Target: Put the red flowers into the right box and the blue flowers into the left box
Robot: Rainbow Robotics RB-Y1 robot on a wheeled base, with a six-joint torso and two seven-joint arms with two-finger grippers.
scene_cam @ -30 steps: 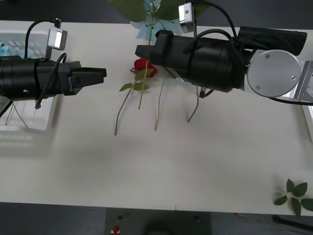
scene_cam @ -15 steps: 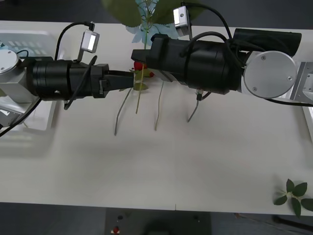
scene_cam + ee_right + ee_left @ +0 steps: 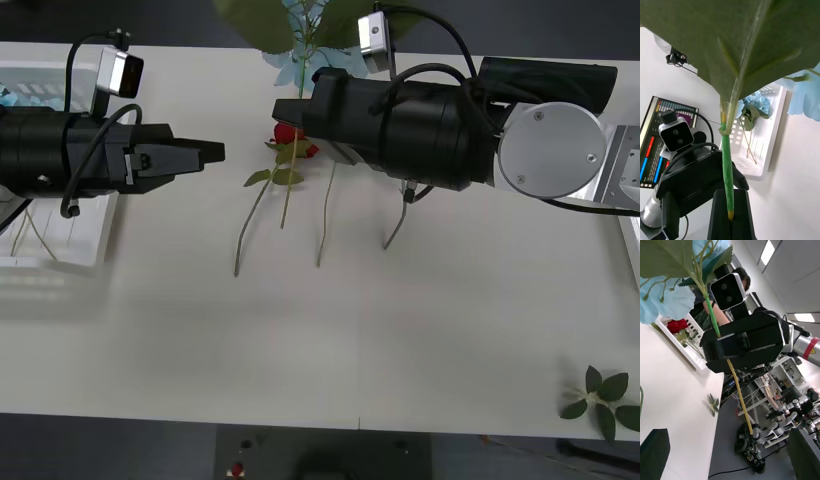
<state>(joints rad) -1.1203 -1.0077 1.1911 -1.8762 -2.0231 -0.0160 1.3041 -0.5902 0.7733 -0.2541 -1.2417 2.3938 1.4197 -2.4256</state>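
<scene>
While the right gripper [image 3: 290, 108] hangs over the far middle of the desk [image 3: 330, 330], its black fingers are pressed together on the thin green stem of a blue flower [image 3: 303, 50], whose pale petals and broad leaves rise past the desk's far edge. From the right wrist the stem [image 3: 727, 168] runs straight up out of the closed fingers, with a big green leaf [image 3: 733, 41] overhead. The left gripper [image 3: 205, 154] sits well to the left of it, nearer the desk's left edge, pointing toward the right arm; its fingers [image 3: 655, 452] stand wide apart and hold nothing.

Beneath the right gripper lies a red flower [image 3: 289, 134], bloom toward the far edge, stem trailing toward the near edge, with two more bare stems [image 3: 325, 225] beside it.

The left box [image 3: 60, 240] rests at the desk's left edge, under the left arm (a blue cluster [image 3: 754, 103] already lies inside, as the right wrist camera shows). The right box [image 3: 685, 341] sits at the right edge, holding red flowers [image 3: 676, 325]. A loose leaf sprig [image 3: 603, 400] lies at the near right corner.
</scene>
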